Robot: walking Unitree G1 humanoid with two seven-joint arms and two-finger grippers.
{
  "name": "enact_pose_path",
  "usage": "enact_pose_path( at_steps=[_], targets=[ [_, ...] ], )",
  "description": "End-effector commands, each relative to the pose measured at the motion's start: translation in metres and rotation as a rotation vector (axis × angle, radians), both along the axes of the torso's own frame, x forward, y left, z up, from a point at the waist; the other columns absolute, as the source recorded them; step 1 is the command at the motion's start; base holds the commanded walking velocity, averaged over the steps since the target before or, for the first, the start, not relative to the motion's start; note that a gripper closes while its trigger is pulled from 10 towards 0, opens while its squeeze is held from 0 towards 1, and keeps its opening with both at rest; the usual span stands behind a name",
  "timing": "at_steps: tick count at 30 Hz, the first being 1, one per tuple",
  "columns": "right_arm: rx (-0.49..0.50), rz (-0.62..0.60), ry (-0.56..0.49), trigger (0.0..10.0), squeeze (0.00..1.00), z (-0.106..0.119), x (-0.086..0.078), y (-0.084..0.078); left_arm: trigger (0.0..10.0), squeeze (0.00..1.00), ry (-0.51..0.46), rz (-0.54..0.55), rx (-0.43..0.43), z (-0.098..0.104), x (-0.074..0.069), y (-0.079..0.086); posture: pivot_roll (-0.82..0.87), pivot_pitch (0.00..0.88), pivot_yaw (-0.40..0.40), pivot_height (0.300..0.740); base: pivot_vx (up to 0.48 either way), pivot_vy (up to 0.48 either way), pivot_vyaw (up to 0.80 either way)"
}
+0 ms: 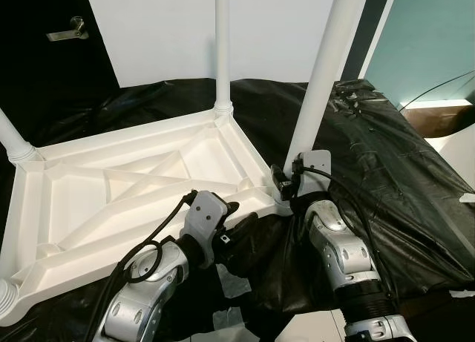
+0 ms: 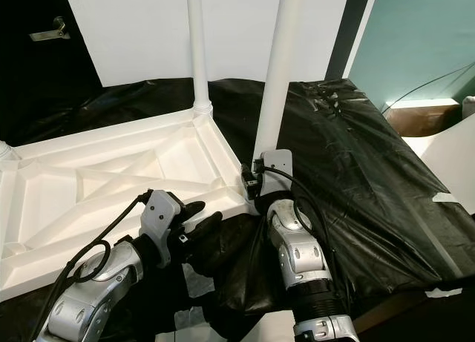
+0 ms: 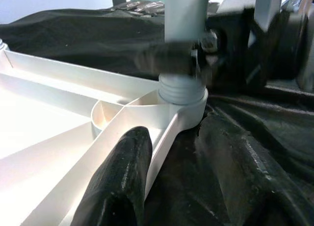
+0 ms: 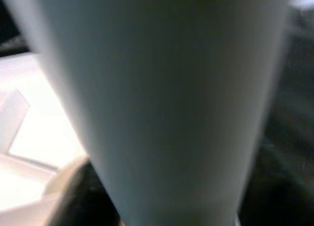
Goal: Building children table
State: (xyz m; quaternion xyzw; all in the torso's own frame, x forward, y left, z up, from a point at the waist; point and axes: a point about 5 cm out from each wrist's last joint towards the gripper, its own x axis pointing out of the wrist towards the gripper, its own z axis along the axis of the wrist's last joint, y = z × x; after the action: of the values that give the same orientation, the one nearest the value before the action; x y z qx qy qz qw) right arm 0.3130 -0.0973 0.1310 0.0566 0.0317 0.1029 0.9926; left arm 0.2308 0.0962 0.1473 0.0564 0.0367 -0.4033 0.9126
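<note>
Head views, left arm: reaches forward and inward, bent at the elbow, with the left gripper (image 1: pixel 241 222) at the near edge of the tabletop (image 1: pixel 111 201).
Head views, left gripper state: the fingers stand apart, one above the white rim and one over the black sheet.
Head views, right arm: rises from the near right, wrist up against the base of the near leg (image 1: pixel 326 67); the right gripper (image 1: pixel 284 185) sits at that corner.
Head views, right gripper state: cannot tell, because the wrist plate and cables cover the fingers.
Head views, task's thing: the white tabletop lies upside down, ribs facing up, on the black plastic sheet (image 1: pixel 386 156).
Head views, legs: the far leg (image 1: pixel 223 45) stands upright in the back corner; the near leg leans slightly; another leg (image 1: pixel 13 138) rises at the left edge.
Head views, surface and room: crinkled black sheeting under everything, a white wall panel (image 1: pixel 163 30) behind, a teal wall (image 1: pixel 430 38) at right, and a door handle (image 1: pixel 67 30) at upper left.
Left wrist view, fingers: two black fingers (image 3: pixel 122 182) spread, one lying on the white rim and one beside it on the sheet.
Left wrist view, corner: the near leg's threaded end sits in the corner socket (image 3: pixel 184 101), with the other gripper blurred at its right, a finger across the front of the leg.
Right wrist view: the near leg fills the frame very close and blurred, with the white tabletop at one side.
</note>
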Motion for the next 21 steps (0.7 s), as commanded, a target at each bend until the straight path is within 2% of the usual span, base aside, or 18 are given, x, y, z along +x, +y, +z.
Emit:
enact_pose_path(
  at_steps=[1,3,7,15,16,18,19,20,21],
  targets=[
    [0.017,0.004,0.026,10.0,1.0,-0.004,-0.001,-0.001,10.0,0.0,0.002,0.039,-0.006,0.0,0.001,0.002,0.11,0.0,-0.033,0.74,0.0,0.0,0.0],
    [0.043,0.044,-0.004,10.0,1.0,0.0,-0.002,0.0,10.0,0.0,0.001,0.041,-0.022,0.001,0.001,0.0,0.11,0.0,-0.035,0.74,0.0,0.0,0.0],
    [0.02,0.1,-0.063,10.0,1.0,0.005,-0.003,-0.002,10.0,0.0,0.0,0.043,-0.027,0.002,0.001,0.0,0.11,0.0,-0.035,0.74,0.0,0.0,0.0],
    [0.007,0.241,-0.096,10.0,1.0,0.002,-0.005,-0.023,10.0,0.0,0.0,0.048,-0.027,0.001,0.0,0.001,0.11,0.0,-0.036,0.74,0.0,0.0,0.0],
    [0.001,0.275,-0.098,10.0,0.31,0.003,-0.003,-0.028,10.0,0.0,0.0,0.05,-0.027,0.001,0.0,0.001,0.11,0.007,-0.033,0.74,0.0,0.0,0.0],
    [0.001,0.275,-0.098,10.0,0.31,0.003,-0.003,-0.028,10.0,0.0,0.0,0.05,-0.027,0.001,0.0,0.001,0.11,0.007,-0.033,0.74,0.0,0.0,0.0],
    [-0.005,0.324,-0.107,10.0,0.0,0.005,-0.002,-0.032,10.0,0.0,0.001,0.052,-0.028,0.002,0.0,0.002,0.11,0.01,-0.03,0.74,0.0,0.0,0.0],
    [-0.005,0.324,-0.107,10.0,0.0,0.005,-0.002,-0.032,10.0,0.0,0.001,0.052,-0.028,0.002,0.0,0.002,0.11,0.01,-0.03,0.74,0.0,0.0,0.0],
    [-0.024,0.411,-0.113,10.0,0.0,0.008,0.0,-0.036,10.0,0.0,0.004,0.054,-0.029,0.001,0.0,0.002,0.1,0.015,-0.026,0.74,0.0,0.0,0.0]
  ],
)
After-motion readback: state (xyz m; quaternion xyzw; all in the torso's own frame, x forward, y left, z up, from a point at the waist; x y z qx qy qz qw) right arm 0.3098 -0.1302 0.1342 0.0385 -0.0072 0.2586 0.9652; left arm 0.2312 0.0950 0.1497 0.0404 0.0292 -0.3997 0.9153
